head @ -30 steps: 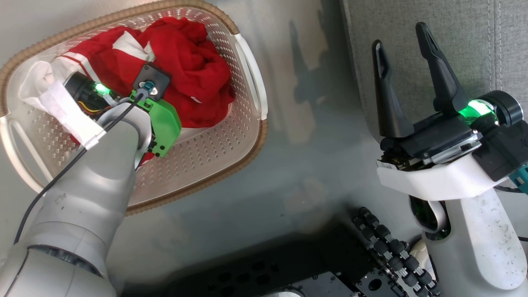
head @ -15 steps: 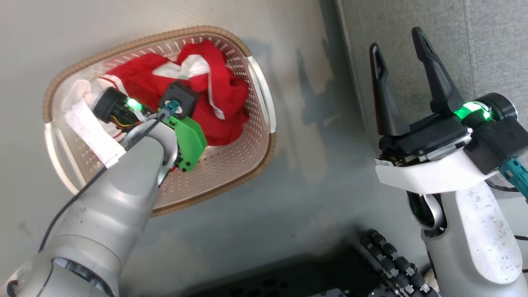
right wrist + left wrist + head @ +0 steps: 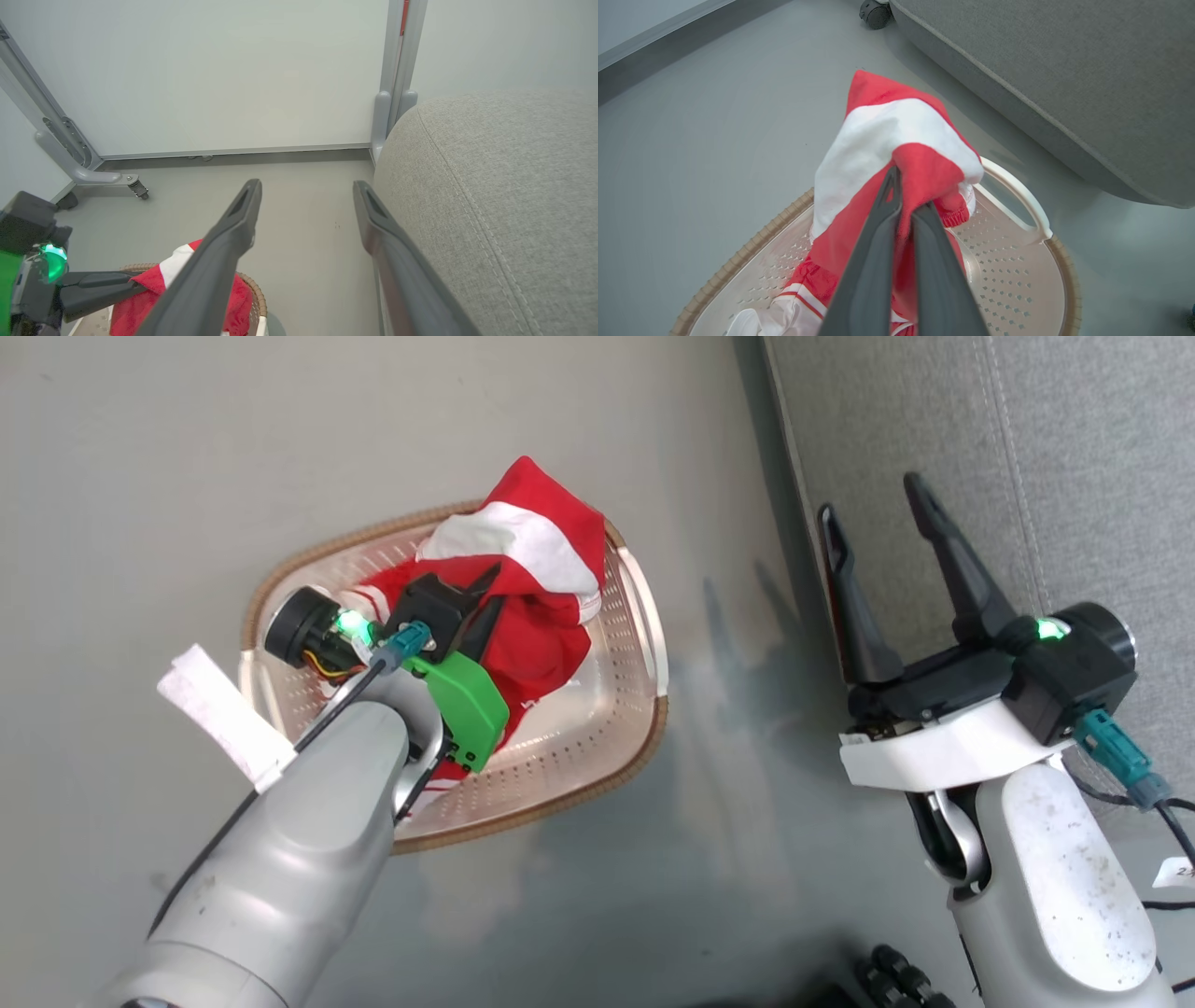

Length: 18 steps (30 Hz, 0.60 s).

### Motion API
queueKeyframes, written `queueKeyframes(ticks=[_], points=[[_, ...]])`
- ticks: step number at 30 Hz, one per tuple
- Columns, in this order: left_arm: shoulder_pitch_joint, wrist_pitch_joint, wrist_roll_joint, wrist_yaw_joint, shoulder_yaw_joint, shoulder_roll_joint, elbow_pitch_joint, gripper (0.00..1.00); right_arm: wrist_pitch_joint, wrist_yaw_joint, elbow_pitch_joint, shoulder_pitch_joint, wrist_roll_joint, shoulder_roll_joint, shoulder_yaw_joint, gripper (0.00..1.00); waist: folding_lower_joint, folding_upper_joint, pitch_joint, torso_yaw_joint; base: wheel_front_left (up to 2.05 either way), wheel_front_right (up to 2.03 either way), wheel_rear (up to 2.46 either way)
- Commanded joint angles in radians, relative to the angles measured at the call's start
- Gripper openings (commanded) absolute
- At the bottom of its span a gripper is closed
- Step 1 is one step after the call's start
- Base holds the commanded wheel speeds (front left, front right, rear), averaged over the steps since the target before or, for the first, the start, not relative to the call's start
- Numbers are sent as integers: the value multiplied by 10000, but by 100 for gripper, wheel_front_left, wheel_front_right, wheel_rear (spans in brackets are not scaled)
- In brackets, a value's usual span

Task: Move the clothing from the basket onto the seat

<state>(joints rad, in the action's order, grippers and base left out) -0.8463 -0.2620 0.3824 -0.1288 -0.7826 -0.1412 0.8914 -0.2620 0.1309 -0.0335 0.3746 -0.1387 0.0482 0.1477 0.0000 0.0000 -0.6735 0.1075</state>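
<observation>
The cream perforated basket [image 3: 635, 616] with a brown rim stands on the grey floor. My left gripper [image 3: 492, 581] is shut on the red garment with a broad white panel [image 3: 527, 537], which hangs bunched above the basket. In the left wrist view the fingers [image 3: 873, 261] pinch this cloth [image 3: 878, 135] at the gripper [image 3: 903, 186]. A second red garment with white striped trim [image 3: 803, 289] lies in the basket [image 3: 1017, 198]. My right gripper [image 3: 868, 497] stands open with nothing in it beside the light-grey seat [image 3: 1046, 448]; in its own view the gripper [image 3: 306, 184] is left of the seat [image 3: 504, 186].
A pale wall panel with a grey metal frame leg on a caster [image 3: 88, 175] stands beyond the basket. Another caster [image 3: 875, 11] sits by the seat's far corner. Bare grey floor [image 3: 728, 728] separates basket and seat. Part of my dark base [image 3: 887, 980] shows at the bottom.
The head camera has pulled back, so the basket looks smaller. My left gripper has risen with the white-panelled garment, drawing it up out of the pile. The right gripper stays open.
</observation>
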Motion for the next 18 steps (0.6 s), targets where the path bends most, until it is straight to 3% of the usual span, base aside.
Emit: queueKeyframes(ticks=[1, 18], points=[[309, -40, -91, 14, 165, -18, -247, 0, -46, -3, 113, -220, 60, 39, -35, 100, 0, 0, 1017, -610, 0, 0, 0], [2095, -42, -1117, 27, 2434, 70, -3477, 0, -46, -3, 856, -1297, -148, 39, -108, 100, 0, 0, 3437, -1061, 0, 0, 0]])
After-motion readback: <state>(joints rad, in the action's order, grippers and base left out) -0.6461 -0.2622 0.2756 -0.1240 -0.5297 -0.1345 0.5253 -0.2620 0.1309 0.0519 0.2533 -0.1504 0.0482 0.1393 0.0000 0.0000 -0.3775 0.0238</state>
